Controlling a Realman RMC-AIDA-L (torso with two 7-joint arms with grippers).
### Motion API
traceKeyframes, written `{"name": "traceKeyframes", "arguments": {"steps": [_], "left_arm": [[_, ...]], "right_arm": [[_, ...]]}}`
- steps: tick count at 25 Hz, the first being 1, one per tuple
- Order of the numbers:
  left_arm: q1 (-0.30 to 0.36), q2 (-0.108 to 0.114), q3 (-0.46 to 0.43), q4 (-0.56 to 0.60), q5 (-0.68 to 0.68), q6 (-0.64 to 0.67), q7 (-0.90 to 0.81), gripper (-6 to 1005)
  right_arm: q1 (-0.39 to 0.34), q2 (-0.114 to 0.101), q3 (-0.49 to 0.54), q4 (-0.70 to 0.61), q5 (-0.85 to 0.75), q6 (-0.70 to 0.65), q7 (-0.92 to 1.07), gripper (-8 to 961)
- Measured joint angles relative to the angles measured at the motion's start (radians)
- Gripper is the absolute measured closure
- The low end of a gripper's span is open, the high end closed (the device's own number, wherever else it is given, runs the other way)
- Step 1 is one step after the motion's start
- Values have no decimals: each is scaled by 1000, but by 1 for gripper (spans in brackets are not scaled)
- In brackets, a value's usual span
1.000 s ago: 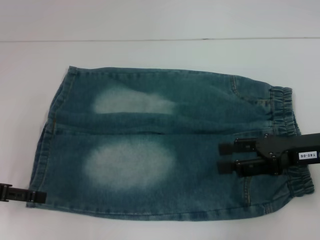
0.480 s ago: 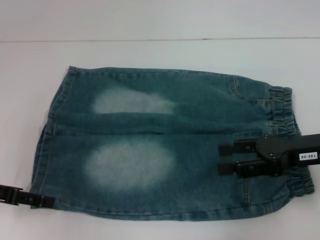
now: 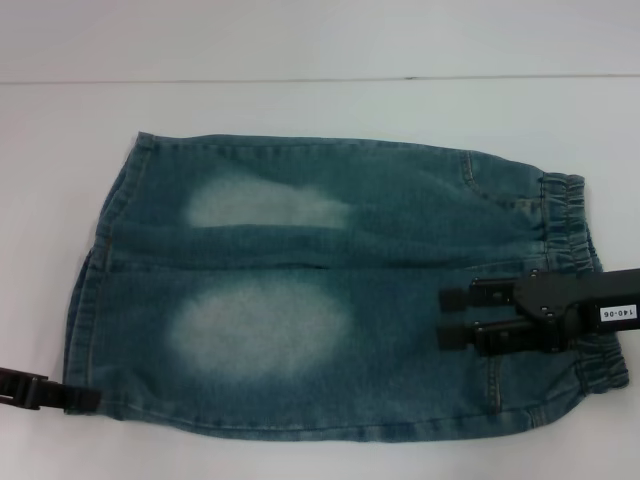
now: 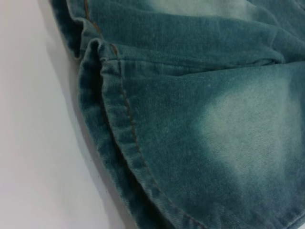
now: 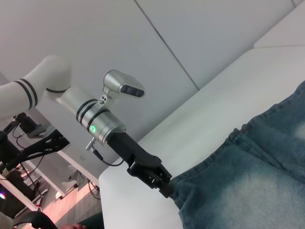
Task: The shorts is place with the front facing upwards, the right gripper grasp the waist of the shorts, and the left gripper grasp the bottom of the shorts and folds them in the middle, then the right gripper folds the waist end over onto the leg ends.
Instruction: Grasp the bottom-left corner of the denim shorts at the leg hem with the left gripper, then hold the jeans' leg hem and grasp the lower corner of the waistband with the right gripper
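Note:
Blue denim shorts with pale faded patches lie flat and face up on the white table. The elastic waist is at the right, and the leg hems are at the left. My right gripper hovers open over the front half of the shorts, just inside the waist, pointing toward the legs. At the near corner of the leg hem, my left gripper touches the hem edge. The right wrist view shows the left gripper meeting that corner of the shorts. The left wrist view shows the leg hem close up.
The white table's back edge runs behind the shorts. Bare white surface lies beside the hem. Past the table edge, the right wrist view shows the left arm and some floor equipment.
The left gripper pushed in against the hem corner at a tilt, then drew back slightly. The right gripper and the shorts have barely moved.

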Motion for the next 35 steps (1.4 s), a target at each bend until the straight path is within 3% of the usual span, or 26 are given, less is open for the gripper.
{"name": "traceKeyframes", "arguments": {"steps": [4,7,14,19,23,25,30,35], "left_arm": [[-1,-2,-4,1,-1,1,0,658],[-4,-2,-8,1,-2,3,-2,892],[-8,-2,-9,0,-38,9,-5,970],[-11,1,-14,-2,-80,11,-9,970],[-16,-3,-55,4,-88,7,-10,970],[-16,-5,-77,8,-102,5,-10,970],[-22,-4,-83,5,-122,4,-10,970],[-29,-3,-84,3,-123,3,-13,970]], "right_arm": [[0,-3,4,0,0,-2,2,150],[0,-9,16,-3,0,-3,12,150],[26,-28,166,-17,2,5,143,150],[45,-88,180,-60,0,-6,308,150],[51,-155,127,-111,-8,-15,450,150],[50,-175,99,-156,-28,-18,504,150],[44,-184,89,-284,-143,-60,532,150],[60,-181,49,-302,-293,-144,453,150]]}}
